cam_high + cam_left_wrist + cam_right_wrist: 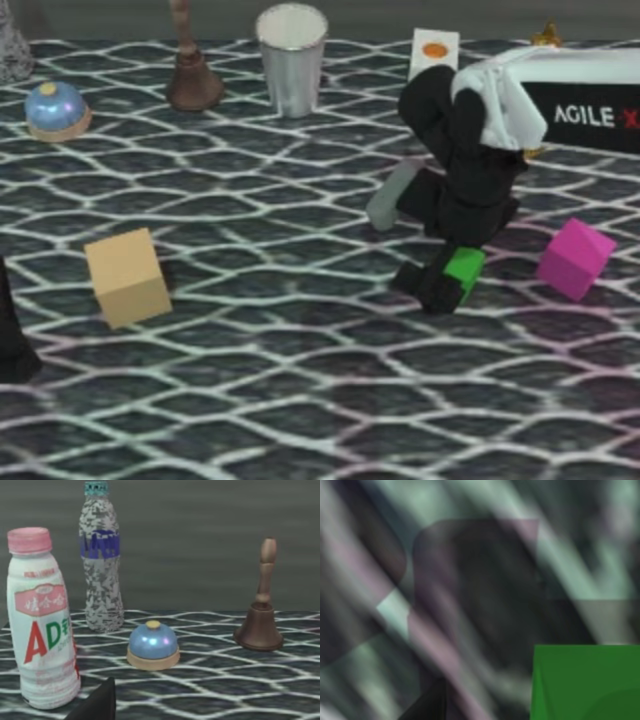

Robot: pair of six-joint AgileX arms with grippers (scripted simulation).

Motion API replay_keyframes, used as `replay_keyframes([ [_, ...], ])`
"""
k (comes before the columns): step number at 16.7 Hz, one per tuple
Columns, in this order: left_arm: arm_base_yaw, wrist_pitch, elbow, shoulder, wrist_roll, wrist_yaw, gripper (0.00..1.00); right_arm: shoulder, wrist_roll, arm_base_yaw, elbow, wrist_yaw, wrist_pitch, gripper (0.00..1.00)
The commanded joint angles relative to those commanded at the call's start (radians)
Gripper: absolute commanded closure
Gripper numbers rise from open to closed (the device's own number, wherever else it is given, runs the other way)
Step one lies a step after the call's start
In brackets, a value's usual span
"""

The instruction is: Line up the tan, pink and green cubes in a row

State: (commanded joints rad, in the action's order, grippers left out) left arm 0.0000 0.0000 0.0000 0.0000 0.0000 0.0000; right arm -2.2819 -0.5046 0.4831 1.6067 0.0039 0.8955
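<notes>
Nearest the lens in the right wrist view, the green cube (pixel 585 682) fills one corner, so the camera is taken to be hard up against it. In the top view the green cube (pixel 464 268) is seen on the worktop (pixel 300 380) right of centre, with the right pincer (pixel 440 282) down around it; dark fingers are seen at its left side, but whether they are pressed onto it cannot be told. The right arm is folded steeply down from the right edge, wrist bent low over the cube, a pose judged suited to gripping or setting down. The pink cube (pixel 574 258) lies near on the right, apart from the green one; the tan cube (pixel 128 277) sits well apart on the left. The row is judged not yet formed. The left arm is parked at the left edge, with only a dark part of the left pincer (pixel 97 704) in view.
</notes>
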Motion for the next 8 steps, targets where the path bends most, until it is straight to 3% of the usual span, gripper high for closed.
replay_keyframes([
  [8, 0.000, 0.000, 0.000, 0.000, 0.000, 0.000, 0.00, 0.000, 0.000, 0.000, 0.000, 0.000, 0.000, 0.98],
])
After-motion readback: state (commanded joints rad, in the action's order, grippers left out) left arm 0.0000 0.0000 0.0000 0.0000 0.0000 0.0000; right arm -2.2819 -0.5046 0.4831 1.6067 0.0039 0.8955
